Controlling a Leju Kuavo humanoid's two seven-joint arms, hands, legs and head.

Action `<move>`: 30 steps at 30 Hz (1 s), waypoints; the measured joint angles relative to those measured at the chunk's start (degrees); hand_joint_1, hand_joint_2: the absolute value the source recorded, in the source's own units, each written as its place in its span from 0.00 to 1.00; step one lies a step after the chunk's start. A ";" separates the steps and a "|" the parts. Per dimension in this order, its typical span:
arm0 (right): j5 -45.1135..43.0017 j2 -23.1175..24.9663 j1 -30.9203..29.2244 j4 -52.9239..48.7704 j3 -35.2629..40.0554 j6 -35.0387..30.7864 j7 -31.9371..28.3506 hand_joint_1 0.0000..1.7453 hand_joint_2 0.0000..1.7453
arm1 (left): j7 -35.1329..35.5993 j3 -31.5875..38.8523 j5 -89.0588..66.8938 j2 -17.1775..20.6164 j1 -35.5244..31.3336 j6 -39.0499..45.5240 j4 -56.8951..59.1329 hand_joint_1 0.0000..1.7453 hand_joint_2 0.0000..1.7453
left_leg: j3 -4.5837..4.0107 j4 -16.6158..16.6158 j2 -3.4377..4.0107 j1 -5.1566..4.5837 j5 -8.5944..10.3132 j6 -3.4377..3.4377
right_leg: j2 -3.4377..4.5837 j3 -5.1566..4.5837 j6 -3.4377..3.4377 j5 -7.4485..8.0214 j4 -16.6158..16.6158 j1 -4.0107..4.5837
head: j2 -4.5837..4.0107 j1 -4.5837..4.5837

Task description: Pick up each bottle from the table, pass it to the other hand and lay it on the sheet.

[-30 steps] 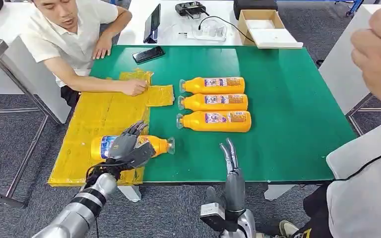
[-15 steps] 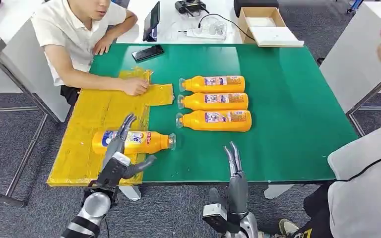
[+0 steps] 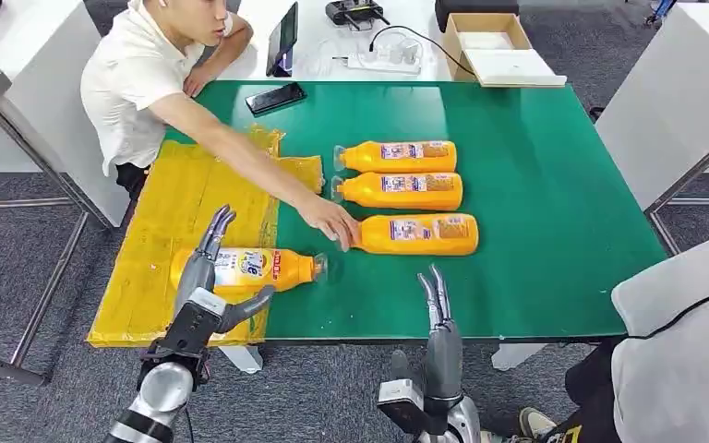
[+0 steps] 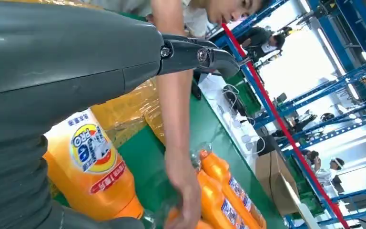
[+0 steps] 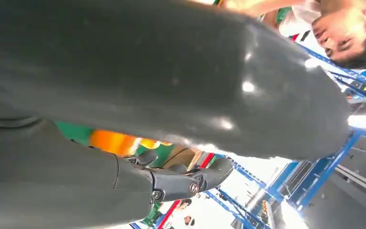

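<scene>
An orange bottle (image 3: 257, 269) with a blue-and-white label lies on the yellow sheet (image 3: 166, 217), cap towards the green table. My left hand (image 3: 205, 288) hovers just in front of it with spread fingers, holding nothing; the left wrist view has the same bottle (image 4: 93, 167) close under my hand (image 4: 52, 71). Three more orange bottles lie side by side on the table: far (image 3: 397, 157), middle (image 3: 399, 190) and near (image 3: 420, 233). My right hand (image 3: 438, 309) stands empty at the table's front edge, fingers pointing forward and slightly up. A strip of orange bottle (image 5: 116, 142) peeks past my right hand (image 5: 171, 86).
A person at the far left reaches across the sheet, their hand (image 3: 332, 224) on the near bottle's cap end. A phone (image 3: 276, 100) lies at the table's back. A second person sits at the right (image 3: 683, 351). The green table (image 3: 554, 185) is bare to the right of the bottles.
My left hand has risen higher above the bottle on the sheet. The person's hand left the sheet, reached the near bottle, which shifted slightly right.
</scene>
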 measured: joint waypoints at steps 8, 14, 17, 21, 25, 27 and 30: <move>0.18 -0.09 -0.02 0.24 -0.02 -0.55 -0.02 0.00 1.00 | -4.99 0.39 8.83 -0.18 1.44 -0.79 -2.78 0.00 1.00 | -0.01 0.00 0.02 0.00 0.00 0.00 | 0.01 -0.01 0.00 0.00 0.00 0.00 | 0.00 0.00; 17.39 -2.52 -0.40 0.35 -2.83 -1.31 5.98 0.00 1.00 | -5.75 1.99 35.92 -3.41 8.52 -11.48 -12.33 0.00 1.00 | -0.05 0.00 0.02 -0.06 -0.07 0.05 | 0.01 -0.05 0.02 -0.02 -0.04 -0.05 | -0.02 0.02; 31.11 -5.60 -3.23 3.09 -8.99 -1.33 10.08 0.00 1.00 | -7.76 2.40 36.28 -4.68 12.45 -12.13 -15.54 0.00 1.00 | -0.07 0.01 -0.01 -0.14 -0.07 0.09 | 0.00 -0.04 0.03 -0.02 -0.06 -0.10 | 0.00 -0.02; 33.75 -9.37 -8.59 11.07 -14.43 -1.31 13.24 0.00 1.00 | -9.44 2.43 34.86 -5.49 14.77 -11.06 -18.01 0.00 1.00 | -0.06 0.01 0.01 -0.23 -0.03 0.15 | -0.04 -0.04 0.10 0.05 -0.07 -0.20 | 0.00 0.02; 34.18 -10.93 -11.96 18.74 -14.75 -1.11 16.37 0.00 1.00 | -9.53 2.40 33.90 -5.90 14.79 -10.43 -18.64 0.00 1.00 | -0.02 0.02 0.03 -0.22 -0.01 0.15 | -0.03 -0.04 0.11 0.07 -0.05 -0.16 | 0.00 0.00; 34.18 -11.34 -13.42 21.68 -14.75 -1.13 17.35 0.00 1.00 | -9.40 2.29 33.44 -5.90 14.78 -10.38 -18.67 0.00 1.00 | -0.03 0.02 0.03 -0.18 -0.01 0.14 | -0.03 -0.04 0.10 0.07 -0.03 -0.10 | 0.00 0.00; 34.95 -11.98 -15.35 25.28 -14.73 -1.14 19.25 0.00 1.00 | -9.09 1.84 33.09 -5.90 14.73 -10.29 -18.67 0.00 1.00 | -0.06 0.02 0.04 -0.12 -0.01 0.14 | -0.03 -0.06 0.10 0.06 -0.02 -0.08 | 0.00 0.00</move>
